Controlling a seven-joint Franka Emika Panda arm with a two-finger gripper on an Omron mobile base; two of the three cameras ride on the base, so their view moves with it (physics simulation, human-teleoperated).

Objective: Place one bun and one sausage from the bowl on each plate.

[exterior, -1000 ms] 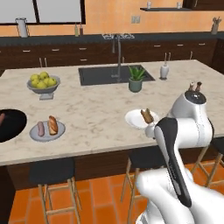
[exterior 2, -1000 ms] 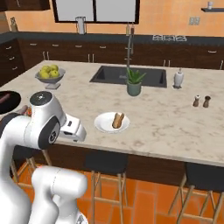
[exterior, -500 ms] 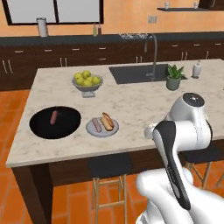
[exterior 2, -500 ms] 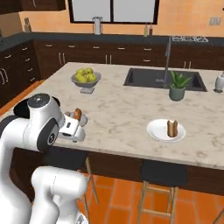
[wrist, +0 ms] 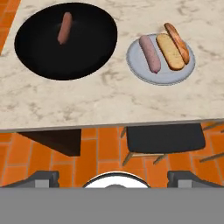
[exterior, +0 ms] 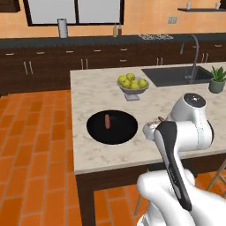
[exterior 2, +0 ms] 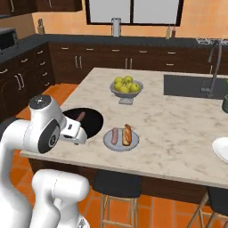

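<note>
The wide black bowl (wrist: 65, 48) lies on the marble island and holds one sausage (wrist: 65, 27). To its right, the pale grey plate (wrist: 144, 70) carries a sausage (wrist: 149, 54) and a split bun (wrist: 171, 50). My gripper (wrist: 113, 178) hovers open and holds nothing, back from the island's near edge and above the floor, looking down on both. The right base view shows the bowl (exterior 2: 91, 120), partly behind my arm, and the grey plate (exterior 2: 109, 141). Only the rim of the white plate (exterior 2: 221, 149) peeks in at the far right. In the left base view, the bowl (exterior: 115, 132) lies left of my arm.
A grey footed bowl of yellow-green apples (exterior 2: 126, 86) stands behind the black bowl. The sink (exterior 2: 191, 87) with its faucet is at the back right, with a potted plant (exterior: 216, 79) beside it. A dark stool (wrist: 165, 138) stands under the counter's edge. Orange tile floor lies to the left.
The base has driven left along the island, so both base views shifted. The black bowl and grey plate are now central, and the white plate has slid to the right edge. Arm posture unchanged.
</note>
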